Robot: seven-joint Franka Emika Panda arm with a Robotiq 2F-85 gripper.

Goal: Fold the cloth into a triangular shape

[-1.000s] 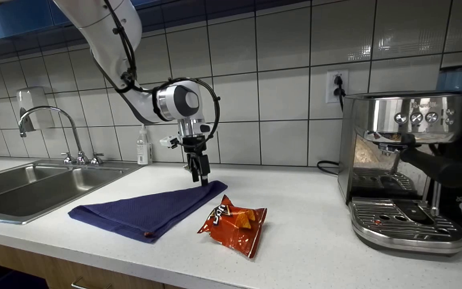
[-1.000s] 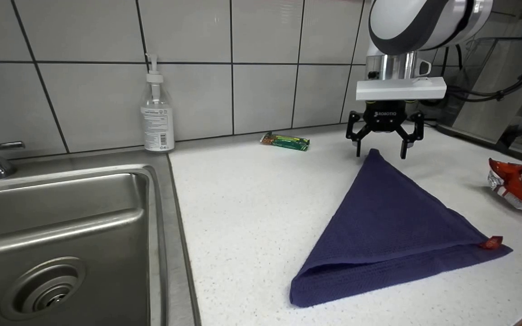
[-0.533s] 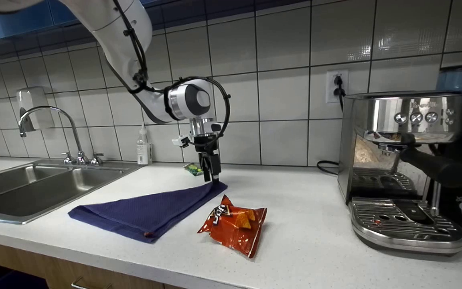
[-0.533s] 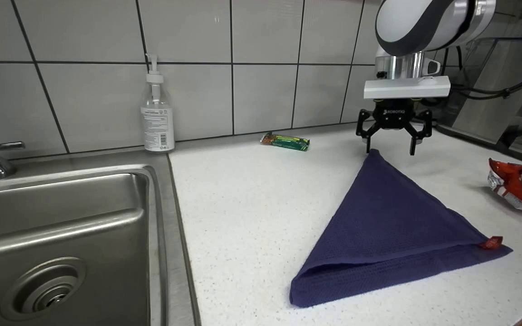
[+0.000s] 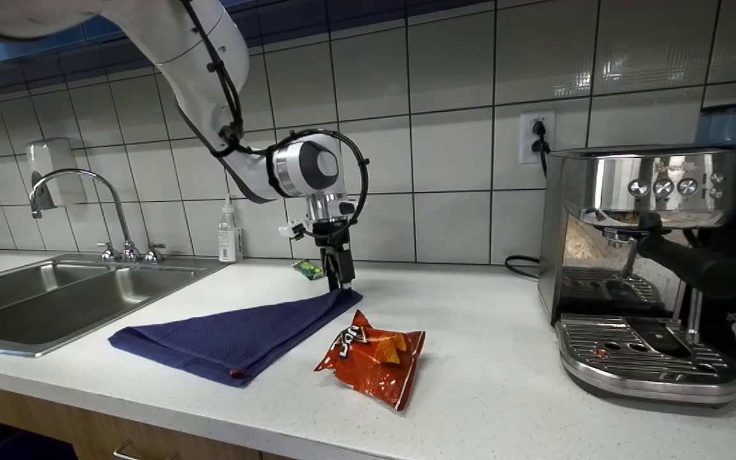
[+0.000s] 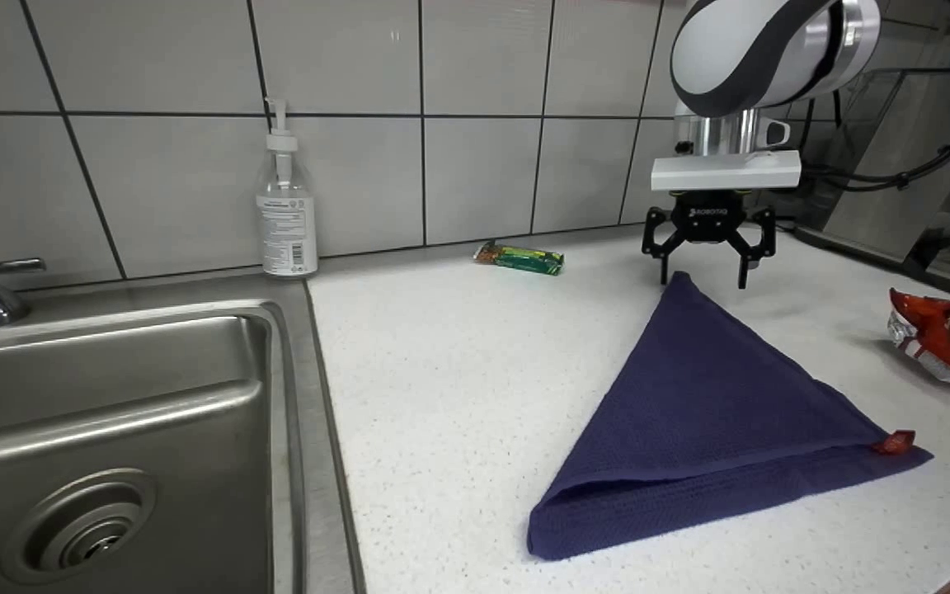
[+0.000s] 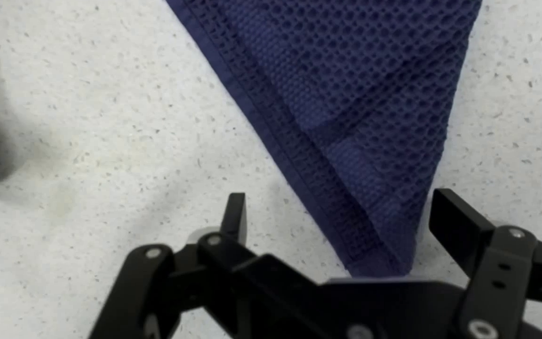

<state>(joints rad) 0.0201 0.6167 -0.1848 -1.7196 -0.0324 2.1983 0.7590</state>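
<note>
A dark navy cloth [image 6: 714, 404] lies on the white counter [image 6: 434, 396], right of centre in an exterior view, doubled into a rough triangle, its long axis running from a narrow tip at mid-height down to a broad, slightly gaping edge near the bottom. That tip is what the coming move hangs on, I'd say. The gripper [image 6: 703, 279] stands at it, pointing down, its fingers [image 7: 459, 228] wide apart, with nothing clamped. In the wrist view the tip reaches down between them off-centre: just beside the finger on the frame's right, well apart from the one on its left; whether it touches, I can't tell. The fingers straddle the long axis, so closing would probably squeeze the tip sideways. An orange-red snack packet [image 5: 374, 361] sits near the cloth, lower centre of an exterior view.
</note>
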